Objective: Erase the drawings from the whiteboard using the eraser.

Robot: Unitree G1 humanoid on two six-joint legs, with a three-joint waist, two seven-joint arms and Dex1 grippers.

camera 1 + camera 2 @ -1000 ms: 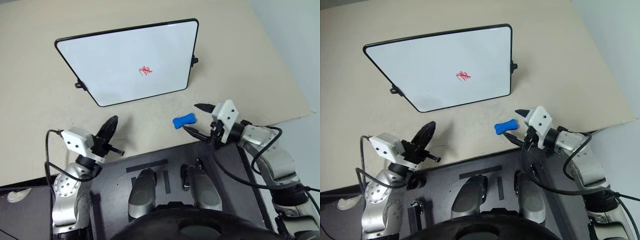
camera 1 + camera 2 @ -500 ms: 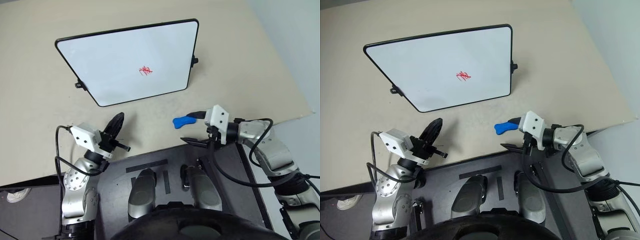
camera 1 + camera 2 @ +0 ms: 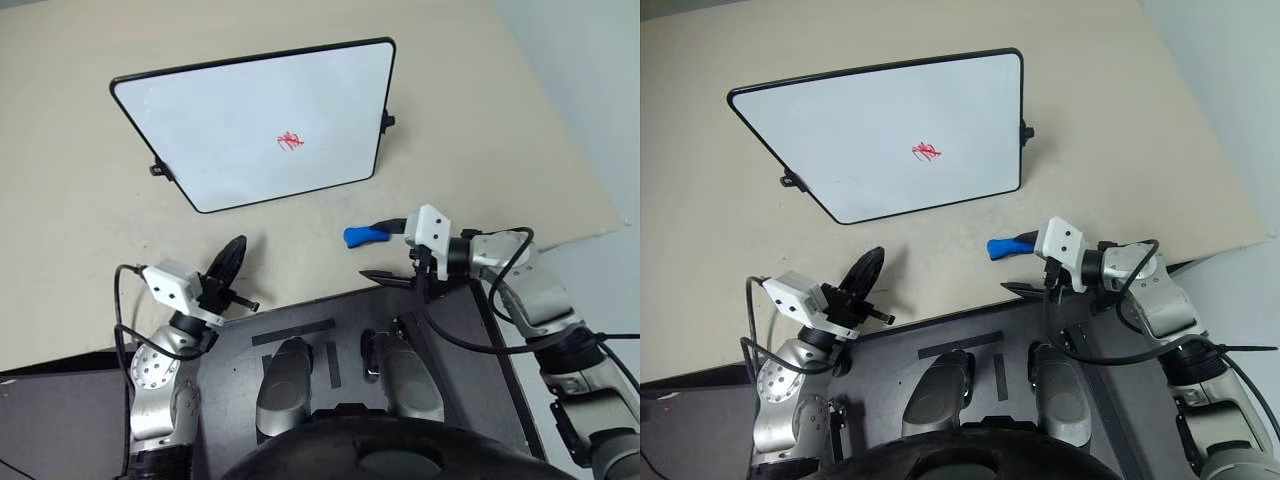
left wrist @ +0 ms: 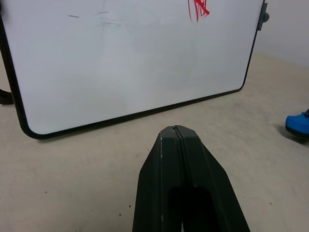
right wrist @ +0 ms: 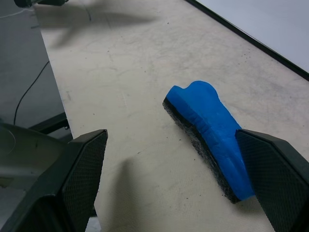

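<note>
Blue eraser [image 5: 208,133] lies flat on the beige bench [image 3: 80,250], between the wide-spread fingers of the right claw [image 3: 385,250], one finger [image 5: 277,181] touching its end. Beyond it, across bare bench, sits the whiteboard [image 3: 230,100] with its red drawings [image 3: 290,141]. Left claw [image 4: 181,140], fingers pressed together and empty, points at the board's near edge.

We see a big beige table [image 3: 80,220] that goes past the top and left edges of the head views. Its top is flat and plain (up close it has tiny dark specks and faint scuff marks). Past its right edge we see a pale grey floor [image 3: 590,90]. Below its near edge, at the bottom left corner, there is a dark grey surface [image 3: 50,410].
</note>
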